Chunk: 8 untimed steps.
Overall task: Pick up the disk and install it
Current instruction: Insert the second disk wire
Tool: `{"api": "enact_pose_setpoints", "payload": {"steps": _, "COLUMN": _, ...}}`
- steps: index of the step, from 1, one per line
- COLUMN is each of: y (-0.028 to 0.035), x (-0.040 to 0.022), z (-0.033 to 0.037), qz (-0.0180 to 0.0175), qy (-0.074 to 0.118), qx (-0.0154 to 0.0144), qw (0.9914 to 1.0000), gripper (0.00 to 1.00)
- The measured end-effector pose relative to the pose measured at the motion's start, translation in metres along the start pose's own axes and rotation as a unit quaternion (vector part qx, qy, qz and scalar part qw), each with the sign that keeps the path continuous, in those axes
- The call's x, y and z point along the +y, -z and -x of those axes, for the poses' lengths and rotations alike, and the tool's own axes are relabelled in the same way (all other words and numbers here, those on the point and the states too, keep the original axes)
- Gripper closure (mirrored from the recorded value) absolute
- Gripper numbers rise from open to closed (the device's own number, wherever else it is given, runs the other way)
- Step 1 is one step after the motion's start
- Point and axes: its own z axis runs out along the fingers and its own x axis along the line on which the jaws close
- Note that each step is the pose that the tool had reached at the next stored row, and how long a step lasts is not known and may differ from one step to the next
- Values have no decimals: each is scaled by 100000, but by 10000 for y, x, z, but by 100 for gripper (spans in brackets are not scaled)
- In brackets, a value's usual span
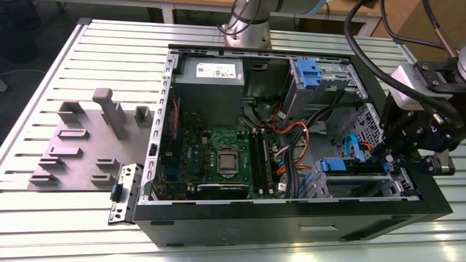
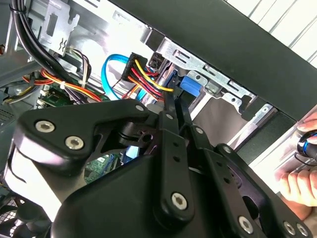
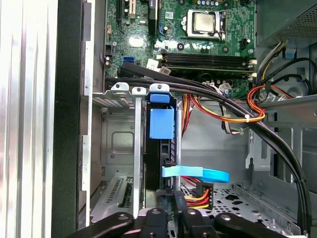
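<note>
The disk (image 3: 161, 124) stands on edge in the lower drive bay of the open computer case (image 1: 291, 218), its blue end piece (image 2: 189, 85) toward me. In the exterior view this blue end (image 1: 339, 165) lies at the case's right side. My gripper (image 1: 386, 159) hangs just to the right of it. In the second wrist view the two thin black fingers (image 2: 169, 106) lie close together, with the gripper (image 2: 174, 82) shut and its tips right at the disk's blue end. In the first wrist view the gripper (image 3: 171, 212) sits at the disk's near edge.
Orange, red and yellow cables (image 3: 247, 116) and a blue flat cable (image 3: 198, 173) run beside the bay. A second blue bracket (image 1: 309, 72) sits in the upper bay. A grey fixture plate (image 1: 80, 147) lies at the exterior view's left. A person's hand (image 2: 297, 183) rests outside the case.
</note>
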Motion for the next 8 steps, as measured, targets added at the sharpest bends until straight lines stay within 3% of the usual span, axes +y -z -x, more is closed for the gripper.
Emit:
{"api": "enact_pose_setpoints", "payload": {"steps": 2, "y": 0, "x": 0, "z": 0, "qz": 2, "qy": 0, "qx": 12, "qw": 100000, "gripper": 83}}
{"api": "enact_pose_setpoints", "payload": {"steps": 3, "y": 0, "x": 0, "z": 0, "qz": 1, "qy": 2, "qx": 17, "qw": 100000, "gripper": 76}}
{"api": "enact_pose_setpoints", "payload": {"steps": 8, "y": -35, "x": -1, "z": -2, "qz": 4, "qy": 2, "qx": 40, "qw": 100000, "gripper": 76}}
